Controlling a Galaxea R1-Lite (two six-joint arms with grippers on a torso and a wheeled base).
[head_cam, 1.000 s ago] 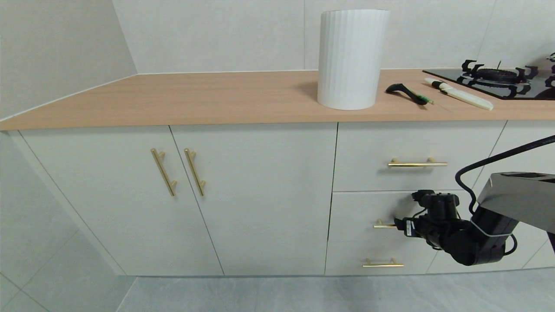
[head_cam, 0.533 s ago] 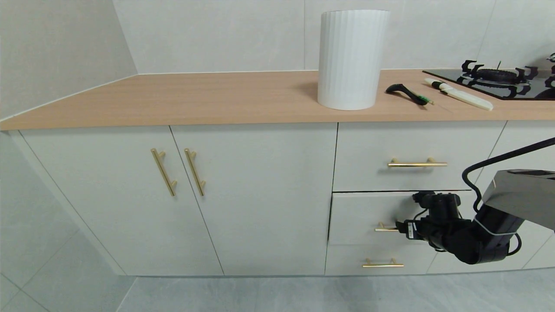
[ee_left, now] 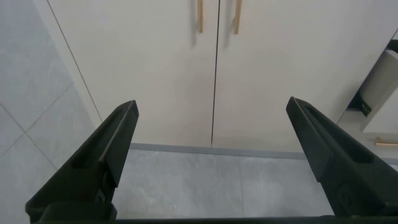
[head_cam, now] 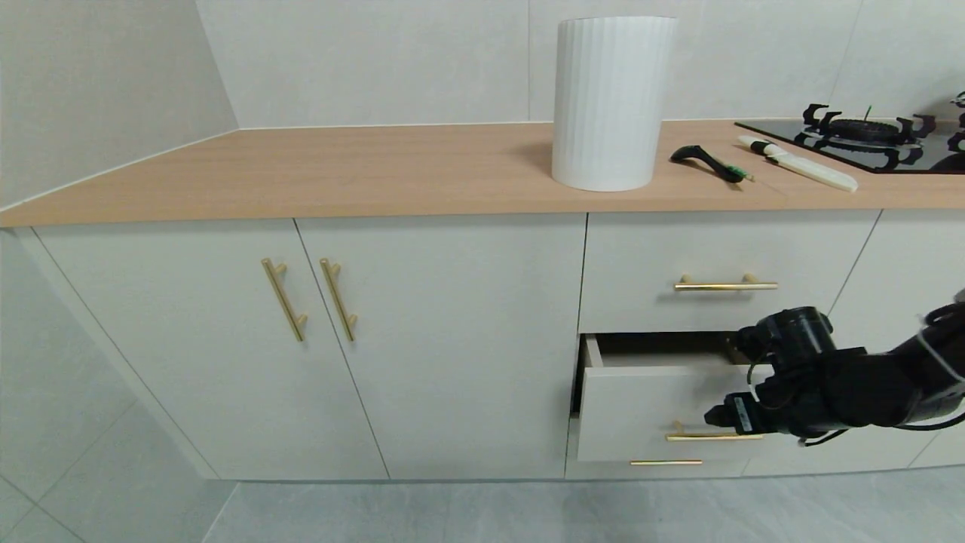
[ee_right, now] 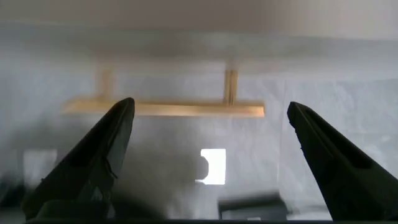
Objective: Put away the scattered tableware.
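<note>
1. The right arm (head_cam: pixel 867 388) comes in from the right edge of the head view, low in the frame. Its black forearm runs nearly level toward the left.
2. The right gripper (head_cam: pixel 716 417) sits at the lower right of the head view, tip pointing left, with the bulky black wrist just above and behind it.
3. In the right wrist view its two dark fingers (ee_right: pixel 93 168) stand wide apart, with nothing clamped between them.
4. The left gripper (ee_left: pixel 211 168) appears in the left wrist view with its fingers (ee_left: pixel 99 162) spread wide and empty.
</note>
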